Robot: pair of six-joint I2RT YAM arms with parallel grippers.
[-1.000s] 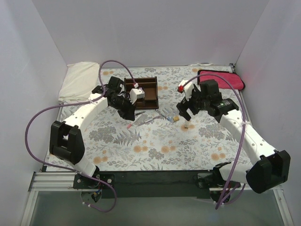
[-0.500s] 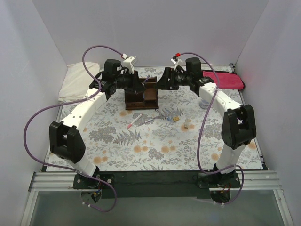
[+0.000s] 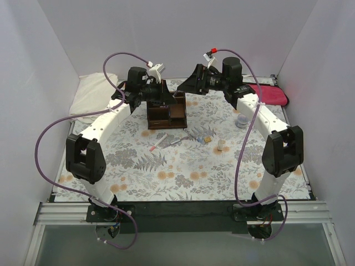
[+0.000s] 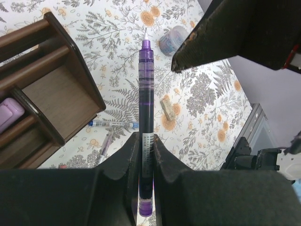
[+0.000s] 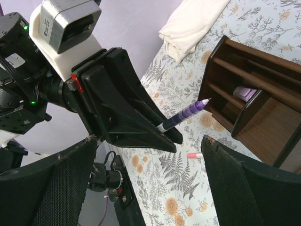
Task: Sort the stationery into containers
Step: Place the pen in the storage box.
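A purple pen (image 4: pixel 146 89) is clamped by its lower barrel in my left gripper (image 4: pixel 146 141), its tip pointing away toward the right arm. The left gripper (image 3: pixel 165 93) hangs over the dark wooden organizer (image 3: pixel 166 113). My right gripper (image 3: pixel 189 85) faces it from the right, open, with nothing between its fingers (image 5: pixel 70 188); the pen (image 5: pixel 186 115) points into that gap. A lilac eraser (image 5: pixel 244 92) lies in one organizer compartment. On the floral mat lie a pink-capped pen (image 3: pixel 158 145), two more pens (image 3: pixel 177 141) and tan blocks (image 3: pixel 221 146).
A white folded cloth (image 3: pixel 91 97) lies at the back left and a magenta cloth (image 3: pixel 272 94) at the back right. A small clear cup (image 3: pixel 241 121) stands right of the organizer. Purple cables loop above both arms.
Both arms have lifted higher, to above the organizer's far side, grippers facing each other. In the last half second they drew slightly closer. The left grip on the pen is unchanged.
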